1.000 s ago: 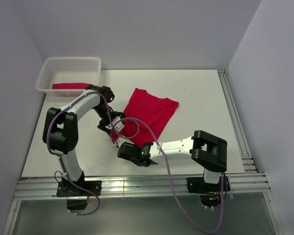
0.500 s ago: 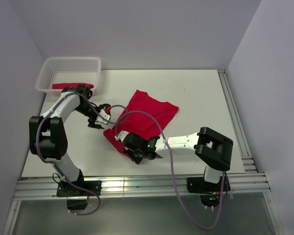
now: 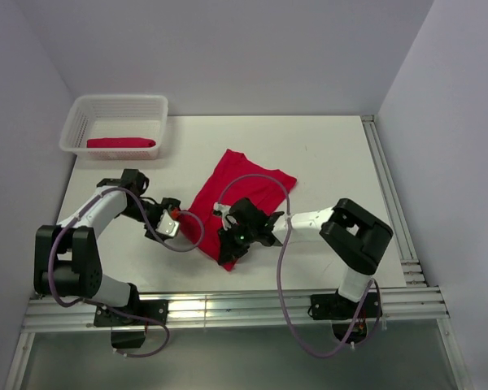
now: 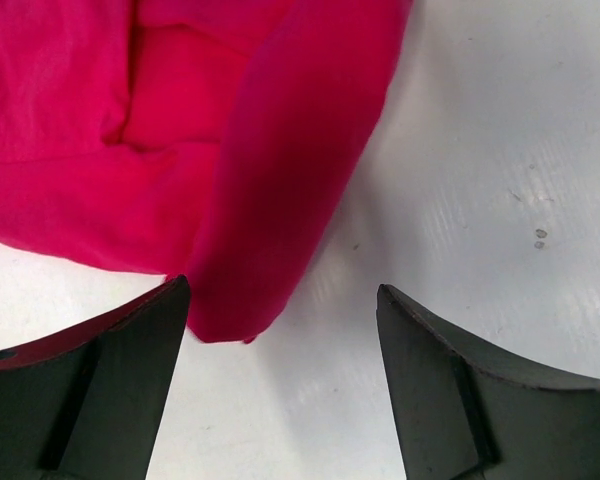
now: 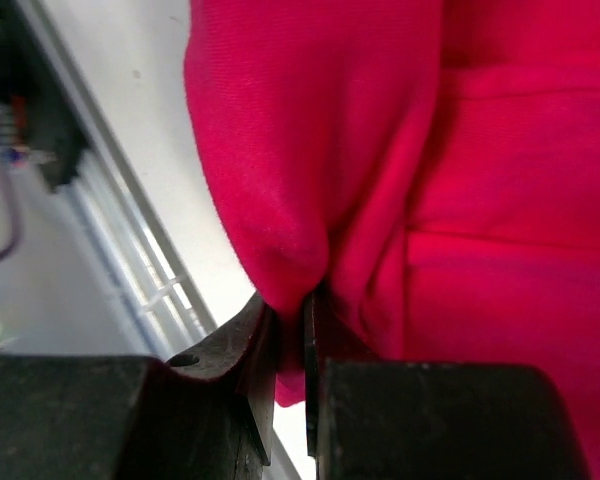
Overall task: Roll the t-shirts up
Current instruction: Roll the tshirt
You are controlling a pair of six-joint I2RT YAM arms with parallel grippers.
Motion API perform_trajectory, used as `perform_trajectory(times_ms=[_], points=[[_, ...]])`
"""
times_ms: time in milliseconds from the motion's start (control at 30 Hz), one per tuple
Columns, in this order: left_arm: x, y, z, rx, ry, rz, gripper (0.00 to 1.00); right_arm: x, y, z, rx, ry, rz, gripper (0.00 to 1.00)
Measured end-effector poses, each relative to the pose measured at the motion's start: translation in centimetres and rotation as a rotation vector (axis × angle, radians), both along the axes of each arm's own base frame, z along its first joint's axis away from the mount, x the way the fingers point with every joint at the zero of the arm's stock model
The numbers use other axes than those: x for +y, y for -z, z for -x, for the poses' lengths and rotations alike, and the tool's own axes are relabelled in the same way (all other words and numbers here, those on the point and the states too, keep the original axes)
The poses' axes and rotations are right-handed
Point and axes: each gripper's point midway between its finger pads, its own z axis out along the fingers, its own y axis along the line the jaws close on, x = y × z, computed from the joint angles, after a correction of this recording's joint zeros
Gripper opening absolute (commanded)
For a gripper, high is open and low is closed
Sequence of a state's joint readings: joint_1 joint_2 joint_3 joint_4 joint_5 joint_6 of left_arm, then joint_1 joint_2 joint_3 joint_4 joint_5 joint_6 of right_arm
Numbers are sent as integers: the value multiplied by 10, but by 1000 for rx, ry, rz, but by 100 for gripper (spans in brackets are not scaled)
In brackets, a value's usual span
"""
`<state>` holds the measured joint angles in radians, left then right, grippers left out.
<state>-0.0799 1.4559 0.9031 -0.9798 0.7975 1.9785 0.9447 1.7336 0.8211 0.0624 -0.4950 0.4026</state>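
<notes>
One red t-shirt lies spread across the middle of the table, its near end bunched up. My right gripper is shut on a fold of that near end, and red cloth fills most of the right wrist view. My left gripper stands open just left of the shirt, over bare table, with the cloth's edge near its left finger and nothing between the jaws. A second t-shirt lies rolled inside the basket.
The white lattice basket stands at the far left corner. Cables loop from both wrists over the shirt's near part. An aluminium rail runs along the near edge and another down the right side.
My left arm has swung left off the shirt, its jaws open. My right gripper has barely moved, holding the shirt's bunched near end low over the table.
</notes>
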Motion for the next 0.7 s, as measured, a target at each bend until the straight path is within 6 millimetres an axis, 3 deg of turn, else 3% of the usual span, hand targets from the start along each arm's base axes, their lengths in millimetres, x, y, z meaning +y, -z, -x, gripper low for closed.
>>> perform_trajectory(times_ms=[233, 500, 700], points=[[-6, 16, 6, -48, 14, 25, 83, -2, -3, 1, 138, -16, -102, 0], [-22, 12, -9, -152, 59, 63, 83, -4, -4, 13, 260, -69, -157, 0], [-33, 12, -8, -177, 103, 62, 79, -10, -5, 11, 322, -74, -180, 0]])
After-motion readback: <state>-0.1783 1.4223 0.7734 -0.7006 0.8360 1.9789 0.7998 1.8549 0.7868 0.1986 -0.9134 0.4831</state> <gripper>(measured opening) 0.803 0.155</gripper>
